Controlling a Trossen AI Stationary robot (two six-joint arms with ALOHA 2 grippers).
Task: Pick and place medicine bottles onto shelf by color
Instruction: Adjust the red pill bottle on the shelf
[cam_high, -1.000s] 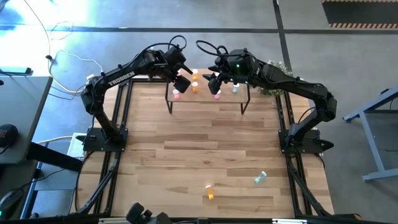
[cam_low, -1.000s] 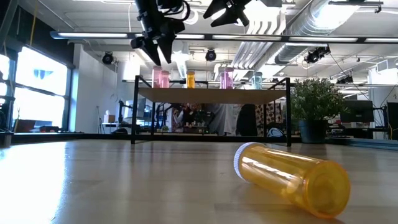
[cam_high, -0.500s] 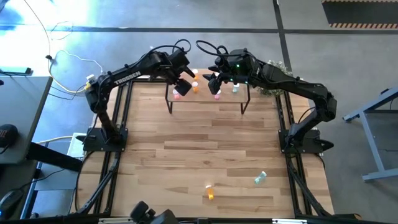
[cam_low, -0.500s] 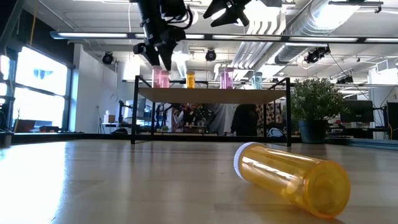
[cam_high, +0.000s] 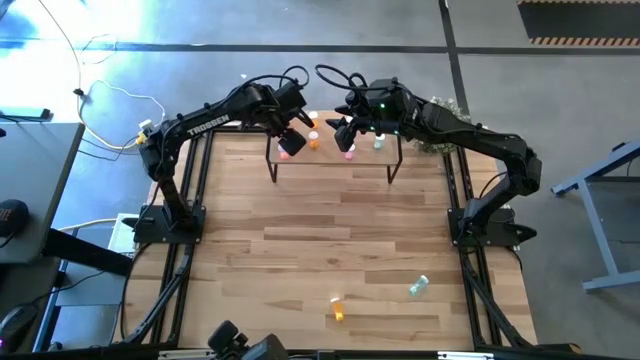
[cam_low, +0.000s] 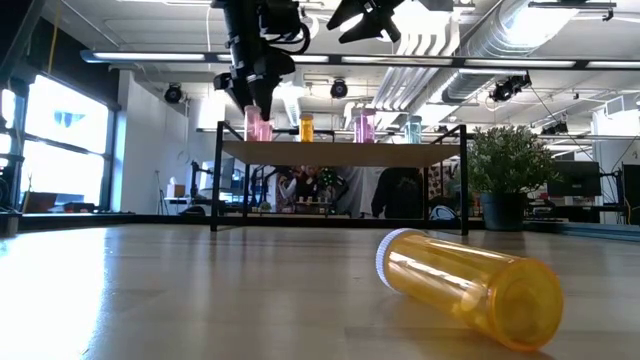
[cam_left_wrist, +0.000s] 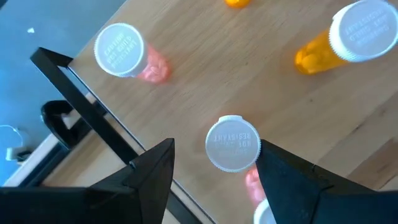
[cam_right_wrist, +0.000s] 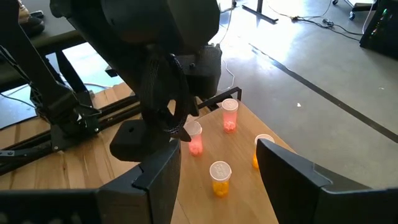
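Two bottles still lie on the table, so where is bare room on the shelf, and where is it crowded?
The shelf has a bare strip along its near edge, between its front legs. Its left half is crowded: pink bottles and orange bottles stand there, and a teal bottle stands on the right, with the left gripper and right gripper above.

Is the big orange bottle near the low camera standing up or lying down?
Lying down. The orange bottle rests on its side on the table, its white cap pointing left.
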